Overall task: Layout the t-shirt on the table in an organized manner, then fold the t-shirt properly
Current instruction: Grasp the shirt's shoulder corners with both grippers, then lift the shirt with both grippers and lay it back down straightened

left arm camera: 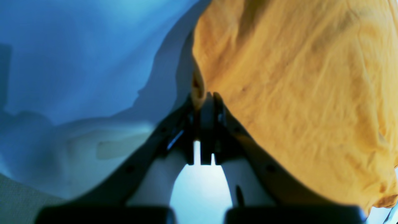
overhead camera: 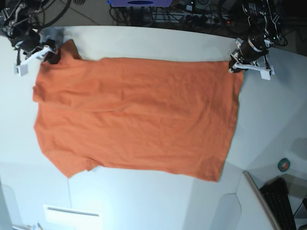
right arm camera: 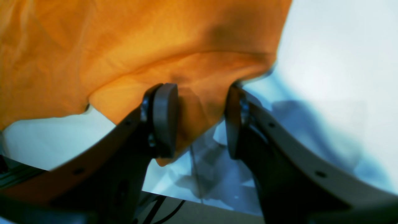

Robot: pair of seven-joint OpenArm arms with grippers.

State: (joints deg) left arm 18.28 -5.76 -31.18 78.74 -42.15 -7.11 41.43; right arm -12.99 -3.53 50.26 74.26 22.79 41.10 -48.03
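The white table [overhead camera: 144, 201] fills the base view, with tangled cables [overhead camera: 201, 9] beyond its far edge, a roll of tape [overhead camera: 284, 164] and a dark keyboard [overhead camera: 283, 199] to the right of the t-shirt [overhead camera: 134, 120]. That orange shirt lies spread nearly flat. At its far-left corner the right gripper [right arm camera: 199, 121] stands with jaws parted — a sleeve flap hangs between them. At its far-right corner the left gripper [left arm camera: 206, 105] is pinched tight on the cloth edge.
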